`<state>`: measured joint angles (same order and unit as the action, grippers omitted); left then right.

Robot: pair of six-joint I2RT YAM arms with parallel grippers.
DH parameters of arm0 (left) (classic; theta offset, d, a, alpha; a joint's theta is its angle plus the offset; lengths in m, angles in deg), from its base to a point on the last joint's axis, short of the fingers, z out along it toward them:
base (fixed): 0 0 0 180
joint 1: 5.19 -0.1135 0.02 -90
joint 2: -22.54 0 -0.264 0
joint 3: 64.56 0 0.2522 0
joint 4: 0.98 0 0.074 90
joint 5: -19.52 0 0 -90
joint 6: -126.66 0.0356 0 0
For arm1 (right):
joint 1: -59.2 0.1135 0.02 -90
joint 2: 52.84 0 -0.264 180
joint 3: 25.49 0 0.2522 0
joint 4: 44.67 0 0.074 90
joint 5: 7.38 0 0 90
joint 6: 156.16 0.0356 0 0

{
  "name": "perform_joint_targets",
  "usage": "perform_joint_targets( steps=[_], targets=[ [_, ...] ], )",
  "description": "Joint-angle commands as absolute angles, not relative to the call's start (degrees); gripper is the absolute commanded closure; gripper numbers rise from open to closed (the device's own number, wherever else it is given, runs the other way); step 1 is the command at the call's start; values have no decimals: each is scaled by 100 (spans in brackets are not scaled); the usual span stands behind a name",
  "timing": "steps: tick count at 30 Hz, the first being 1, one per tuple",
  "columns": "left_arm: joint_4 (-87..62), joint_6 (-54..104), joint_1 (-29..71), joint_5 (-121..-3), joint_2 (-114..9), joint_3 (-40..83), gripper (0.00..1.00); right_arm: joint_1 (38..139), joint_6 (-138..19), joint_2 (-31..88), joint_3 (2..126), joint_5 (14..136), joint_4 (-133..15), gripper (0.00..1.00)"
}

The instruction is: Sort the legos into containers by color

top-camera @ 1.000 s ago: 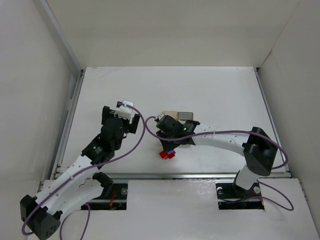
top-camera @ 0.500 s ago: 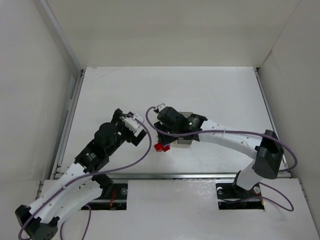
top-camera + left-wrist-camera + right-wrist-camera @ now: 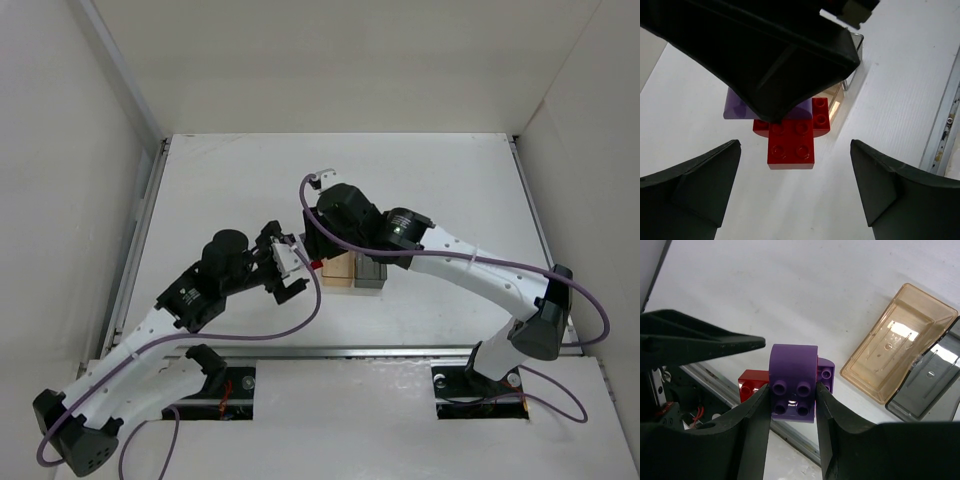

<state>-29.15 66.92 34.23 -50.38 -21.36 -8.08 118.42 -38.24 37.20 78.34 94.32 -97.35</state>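
Tan tray and grey tray looked empty, seemingly nothing sorted. Right hand pinched a purple brick; left hand gaped wide, holding nothing, before red bricks stuck to the purple one.

The right pincer with its purple lego overhangs the red legos facing the left pincer.

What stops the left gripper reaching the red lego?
Likely yes: the left gripper is open toward the red lego, its near end bare; the right gripper, shut on a purple lego, overhangs only the far end.
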Motion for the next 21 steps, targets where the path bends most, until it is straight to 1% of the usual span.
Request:
perform_joint_targets(
  steps=[1, 2, 3, 4, 5, 6, 10, 11, 12, 13, 14, 16, 17, 18, 20, 21],
  targets=[
    [-2626, 6681, 3454, -4771, -1964, -685, 12, 11879, -3672, 3541, 7906, 9580, -9631, 100],
    [-2625, 6593, 3454, -4772, -1964, -738, 17, 11879, -3672, 3541, 7906, 9580, -9570, 100],
    [-2547, 6593, 3454, -4841, -1964, -738, 25, 11879, -3672, 3541, 7837, 9580, -9570, 100],
    [-2468, 6523, 3454, -4842, -1964, -738, 34, 11879, -3672, 3541, 7836, 9519, -9491, 100],
    [-2467, 6461, 3454, -4912, -2017, -738, 46, 11879, -3672, 3541, 7775, 9519, -9491, 100],
    [-2380, 6461, 3454, -4982, -2017, -738, 51, 11879, -3672, 3488, 7775, 9466, -9421, 100],
    [-2326, 6461, 3454, -5123, -2123, -738, 58, 11879, -3672, 3418, 7722, 9466, -9359, 100],
    [-2326, 6461, 3454, -5210, -2175, -738, 58, 11879, -3672, 3418, 7722, 9414, -9306, 100],
    [-2326, 6461, 3454, -5272, -2236, -738, 62, 11879, -3672, 3365, 7722, 9413, -9306, 100],
    [-2326, 6461, 3454, -5273, -2237, -738, 68, 11879, -3672, 3365, 7722, 9413, -9306, 100],
    [-2326, 6408, 3454, -5333, -2306, -738, 68, 11879, -3672, 3365, 7670, 9413, -9306, 100],
    [-2326, 6408, 3454, -5334, -2377, -738, 72, 11879, -3672, 3365, 7669, 9413, -9253, 100],
    [-2379, 6408, 3454, -5334, -2438, -738, 71, 11879, -3672, 3365, 7669, 9413, -9253, 100],
    [-2475, 6504, 3454, -5334, -2439, -738, 66, 11879, -3672, 3365, 7669, 9413, -9253, 100],
    [-2581, 6557, 3454, -5255, -2501, -738, 49, 11879, -3672, 3365, 7669, 9413, -9253, 100],
    [-2581, 6557, 3454, -5255, -2553, -738, 45, 11879, -3672, 3365, 7669, 9413, -9253, 100]
  ],
)
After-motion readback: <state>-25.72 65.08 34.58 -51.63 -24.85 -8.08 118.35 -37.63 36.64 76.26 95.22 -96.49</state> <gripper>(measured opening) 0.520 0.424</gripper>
